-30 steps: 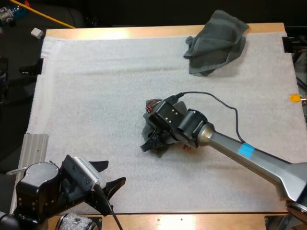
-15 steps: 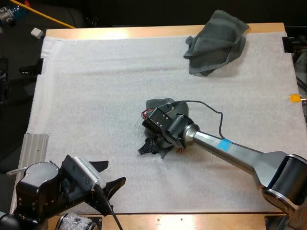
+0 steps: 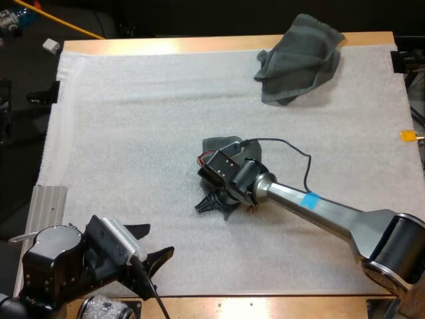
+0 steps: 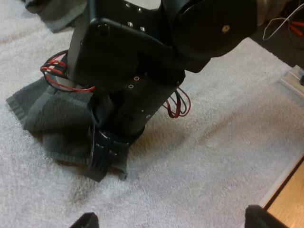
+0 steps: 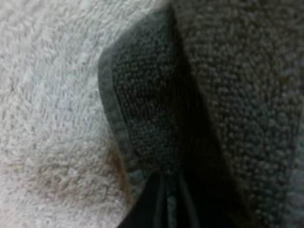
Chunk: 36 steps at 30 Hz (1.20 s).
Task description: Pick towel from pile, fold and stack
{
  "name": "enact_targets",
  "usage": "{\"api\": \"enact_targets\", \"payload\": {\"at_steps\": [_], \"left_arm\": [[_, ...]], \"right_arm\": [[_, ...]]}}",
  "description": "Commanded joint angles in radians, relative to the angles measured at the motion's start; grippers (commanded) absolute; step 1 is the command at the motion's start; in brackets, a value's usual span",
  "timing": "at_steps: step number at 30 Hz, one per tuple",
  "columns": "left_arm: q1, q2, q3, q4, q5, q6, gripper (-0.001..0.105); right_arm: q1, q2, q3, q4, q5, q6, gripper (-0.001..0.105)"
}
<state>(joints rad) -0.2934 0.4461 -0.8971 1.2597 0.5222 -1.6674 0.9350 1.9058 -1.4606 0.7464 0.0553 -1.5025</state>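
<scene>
You get little of the towel [image 3: 216, 143] at mid-mat from above — the right pincer [image 3: 207, 203] sits over most of it. In the left wrist view the picture's edge cuts off the left pincer [image 4: 173, 217] — just two tips, set apart.

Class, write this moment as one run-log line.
right hand: shut on middle towel | left hand: open, near corner | far towel: crumpled, untouched

Right arm [image 3: 319, 206] stretched forward, jaws seemingly pinched, left arm [image 3: 60, 262] low, jaws apart
</scene>
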Motion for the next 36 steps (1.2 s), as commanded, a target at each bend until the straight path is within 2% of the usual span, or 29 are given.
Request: {"api": "enact_targets", "payload": {"at_steps": [1,9,12,17,21,22,24,27,29,32,36], "left_arm": [[-0.006,-0.004,-0.003,0.007,0.007,-0.004,0.060],[-0.006,0.000,-0.004,0.011,0.006,-0.002,0.060],[-0.004,-0.002,-0.005,0.015,0.004,-0.002,0.060],[-0.005,-0.002,-0.005,0.015,0.005,-0.004,0.060],[-0.004,-0.001,-0.005,0.016,0.004,-0.002,0.060],[-0.006,-0.001,-0.005,0.018,0.004,-0.002,0.060],[-0.006,0.000,-0.006,0.016,0.005,-0.002,0.060],[-0.006,0.002,-0.005,0.020,0.005,-0.004,0.060],[-0.006,0.001,-0.004,0.018,0.006,-0.005,0.060],[-0.004,0.001,-0.004,0.019,0.006,-0.004,0.060],[-0.003,-0.002,-0.004,0.022,0.007,-0.004,0.060]], "right_arm": [[-0.005,-0.012,-0.002,0.031,0.019,-0.004,0.000],[-0.004,-0.149,-0.062,0.099,0.081,-0.098,0.000],[0.001,-0.128,-0.044,0.073,0.073,-0.061,0.000],[0.002,-0.156,-0.055,0.066,0.083,-0.066,0.000],[0.004,-0.143,-0.045,0.027,0.046,-0.049,0.001],[0.005,-0.137,-0.046,0.010,0.033,-0.044,0.002],[0.003,-0.129,-0.046,-0.003,0.013,-0.035,0.015],[0.006,-0.107,-0.043,-0.017,-0.014,-0.025,0.041],[0.007,-0.088,-0.042,-0.020,-0.025,-0.022,0.053],[0.008,-0.050,-0.039,-0.014,-0.033,-0.011,0.055],[0.002,-0.019,-0.048,-0.026,-0.029,-0.006,0.049]]}}
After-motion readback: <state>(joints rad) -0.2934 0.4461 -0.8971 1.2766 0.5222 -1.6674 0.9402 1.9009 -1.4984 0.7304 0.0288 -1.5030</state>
